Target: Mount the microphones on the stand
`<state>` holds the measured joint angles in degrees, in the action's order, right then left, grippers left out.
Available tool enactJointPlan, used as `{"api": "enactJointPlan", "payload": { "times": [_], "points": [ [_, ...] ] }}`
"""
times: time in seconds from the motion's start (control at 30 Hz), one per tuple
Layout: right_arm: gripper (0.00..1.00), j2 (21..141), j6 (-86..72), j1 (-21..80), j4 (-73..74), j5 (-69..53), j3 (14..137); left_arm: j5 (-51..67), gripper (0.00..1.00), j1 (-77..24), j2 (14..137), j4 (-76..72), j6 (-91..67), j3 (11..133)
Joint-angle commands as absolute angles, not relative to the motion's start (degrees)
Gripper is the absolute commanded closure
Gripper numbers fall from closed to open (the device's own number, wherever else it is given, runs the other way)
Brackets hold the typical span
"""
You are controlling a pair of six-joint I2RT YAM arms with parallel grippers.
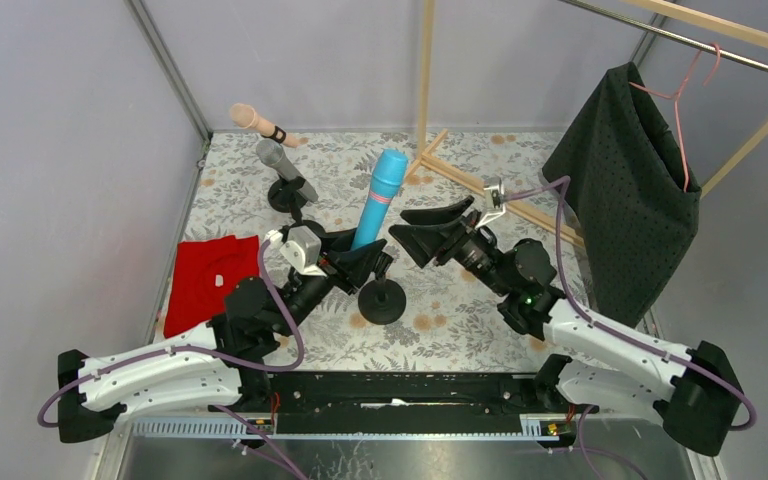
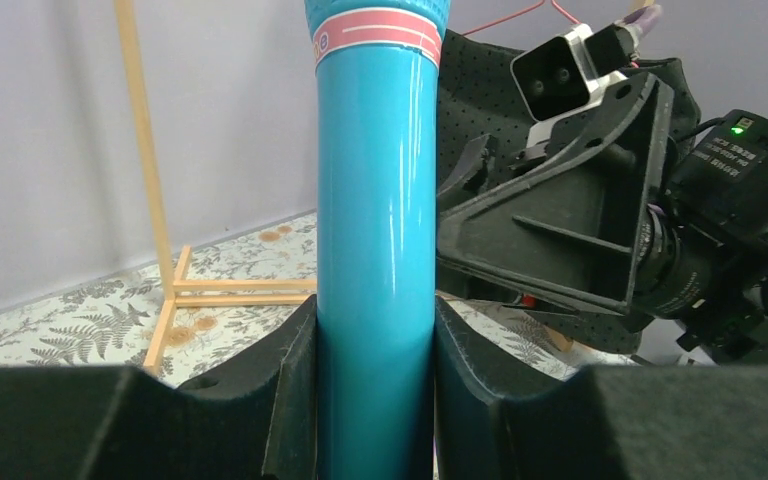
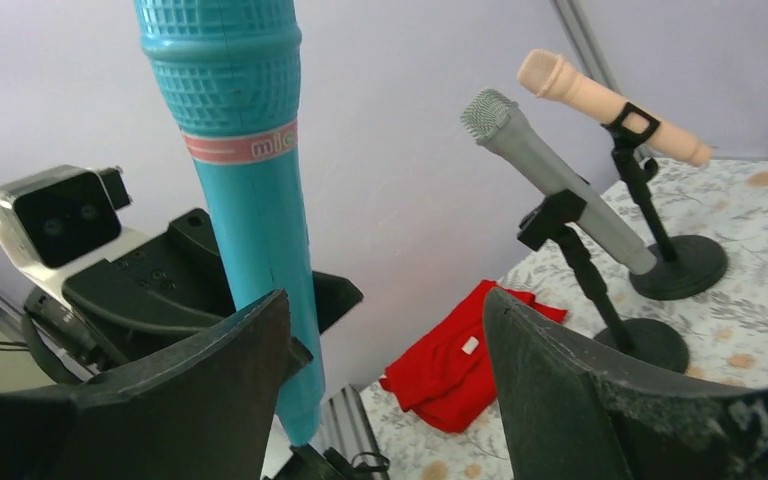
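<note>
My left gripper is shut on the cyan-blue microphone, holding it upright; its shaft fills the gap between my fingers in the left wrist view. Its lower end hangs over a black stand with a round base. My right gripper is open and empty just right of the blue microphone. The silver-grey microphone and the peach-pink microphone each sit clipped in a stand at the back left; both show in the right wrist view, grey and pink.
A folded red cloth lies at the left. A wooden rack with a dark garment on a pink hanger stands at the back right. Grey walls close in the floral table.
</note>
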<state>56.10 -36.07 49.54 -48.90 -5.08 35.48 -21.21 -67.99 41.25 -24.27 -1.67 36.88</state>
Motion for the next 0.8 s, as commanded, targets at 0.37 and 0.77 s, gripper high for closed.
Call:
{"api": "enactJointPlan", "payload": {
  "times": [0.37,0.77],
  "points": [
    [0.29,61.6,-39.9,49.9,-62.5,-10.8,43.2,-20.5,1.0,-68.2,41.2,-26.8,-4.2,36.6],
    [0.42,65.0,-42.2,49.9,-63.1,-10.5,45.8,-18.6,1.0,-68.2,41.1,-24.8,-4.6,36.0]
  ]
}}
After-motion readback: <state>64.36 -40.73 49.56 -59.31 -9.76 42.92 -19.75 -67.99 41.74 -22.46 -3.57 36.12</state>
